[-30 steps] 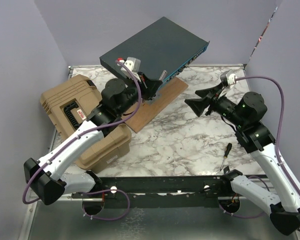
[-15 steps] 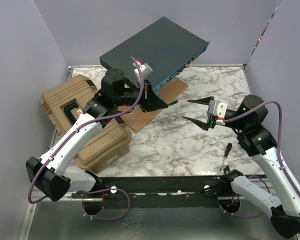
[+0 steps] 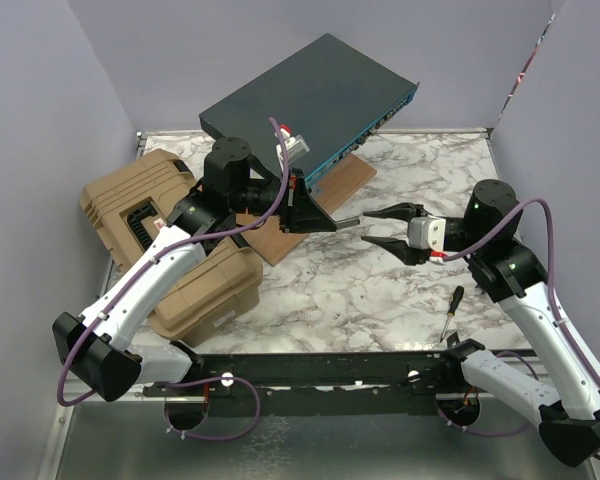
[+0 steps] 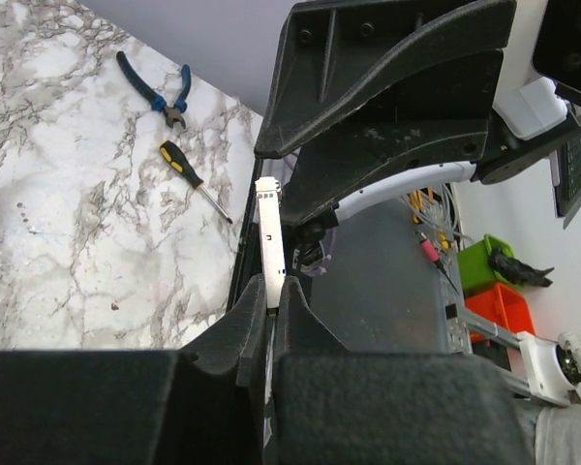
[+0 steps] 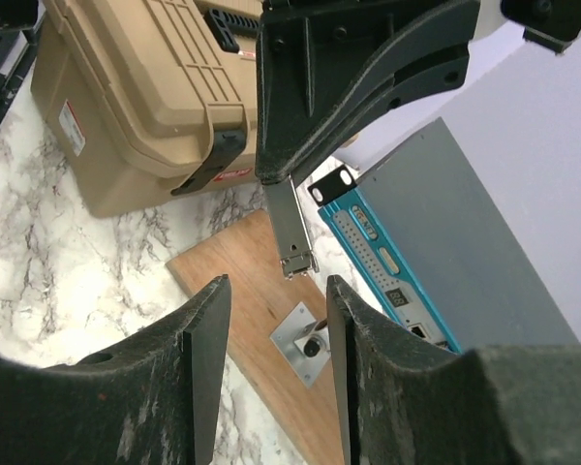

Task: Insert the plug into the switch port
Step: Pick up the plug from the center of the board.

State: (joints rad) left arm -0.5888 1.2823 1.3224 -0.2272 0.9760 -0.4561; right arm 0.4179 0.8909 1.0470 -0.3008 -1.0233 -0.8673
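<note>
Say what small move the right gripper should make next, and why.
Probably ease the right gripper forward until its open jaws straddle the free end of the plug, then close. The left gripper is shut on the plug's other end and holds it out toward the right one. The plug's tip lines up with the gap between the right jaws but seems just short of them.

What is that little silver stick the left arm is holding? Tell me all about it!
It is the plug: a thin, flat, silvery metal bar with a small latch at its free end. The left fingers pinch its back end, so it sticks straight out in the air above the table, pointing at the open right fingers, which do not touch it. It is in no port yet.
</note>
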